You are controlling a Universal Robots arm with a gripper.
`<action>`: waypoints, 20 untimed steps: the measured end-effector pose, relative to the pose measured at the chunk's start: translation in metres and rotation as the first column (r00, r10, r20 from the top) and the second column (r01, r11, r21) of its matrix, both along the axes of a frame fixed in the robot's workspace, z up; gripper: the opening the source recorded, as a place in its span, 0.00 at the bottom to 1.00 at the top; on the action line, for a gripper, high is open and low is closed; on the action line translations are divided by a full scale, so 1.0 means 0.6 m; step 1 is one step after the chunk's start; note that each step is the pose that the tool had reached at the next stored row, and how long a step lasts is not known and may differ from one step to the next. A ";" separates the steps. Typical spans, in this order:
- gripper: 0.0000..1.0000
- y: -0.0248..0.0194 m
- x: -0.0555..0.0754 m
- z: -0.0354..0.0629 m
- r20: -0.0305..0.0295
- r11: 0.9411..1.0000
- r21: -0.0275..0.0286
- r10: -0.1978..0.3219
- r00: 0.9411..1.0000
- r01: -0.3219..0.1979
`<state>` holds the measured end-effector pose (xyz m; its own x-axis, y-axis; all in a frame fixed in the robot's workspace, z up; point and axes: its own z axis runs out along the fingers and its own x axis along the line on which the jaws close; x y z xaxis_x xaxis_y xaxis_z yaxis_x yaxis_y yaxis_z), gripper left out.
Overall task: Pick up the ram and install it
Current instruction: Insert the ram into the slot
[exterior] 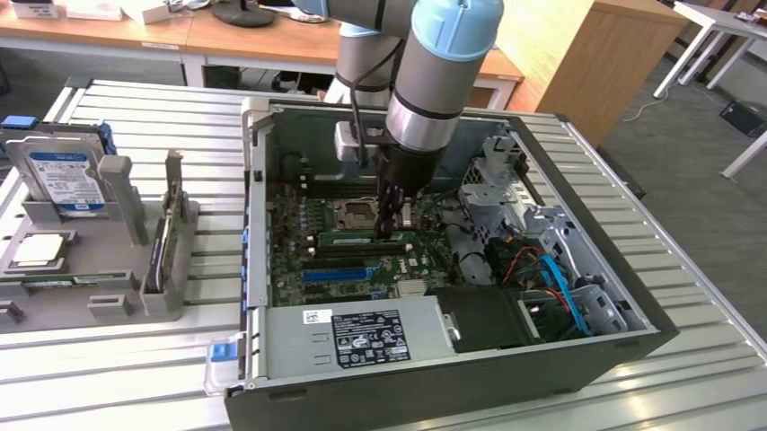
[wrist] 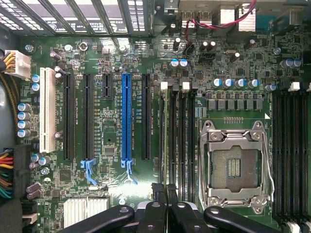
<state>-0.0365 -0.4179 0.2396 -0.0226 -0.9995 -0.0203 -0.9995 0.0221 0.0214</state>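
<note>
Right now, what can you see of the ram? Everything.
The ram is a long, thin green board with a pale label. In the exterior view it stands on edge along a slot of the motherboard inside the open case, near the processor socket. The shut hand meets it near its end toward that view's right; gripping or just pressing, I cannot tell.

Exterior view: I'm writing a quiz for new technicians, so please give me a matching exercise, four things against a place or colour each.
1 hard drive
2 power supply
3 gripper
4 flat cable

A blue, inside the case at the exterior view's right
B in the grey holder outside the case
C down at the memory slots
D bears a black label

Pairs: 1-B, 2-D, 3-C, 4-A
</note>
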 end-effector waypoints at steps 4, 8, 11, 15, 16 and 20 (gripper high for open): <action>0.12 0.0000 0.000 0.000 0.000 1.000 0.000 0.000 1.000 0.000; 0.12 0.0001 -0.002 0.000 0.000 1.000 0.000 0.000 1.000 0.000; 0.12 0.0000 -0.008 -0.002 0.000 1.000 0.000 0.000 1.000 0.000; 0.12 0.0000 -0.007 -0.002 0.000 1.000 0.000 0.000 1.000 0.000; 0.12 0.0000 -0.006 -0.002 0.000 1.000 0.000 0.000 1.000 0.000; 0.12 0.0000 -0.005 -0.002 0.000 1.000 0.000 0.000 1.000 0.000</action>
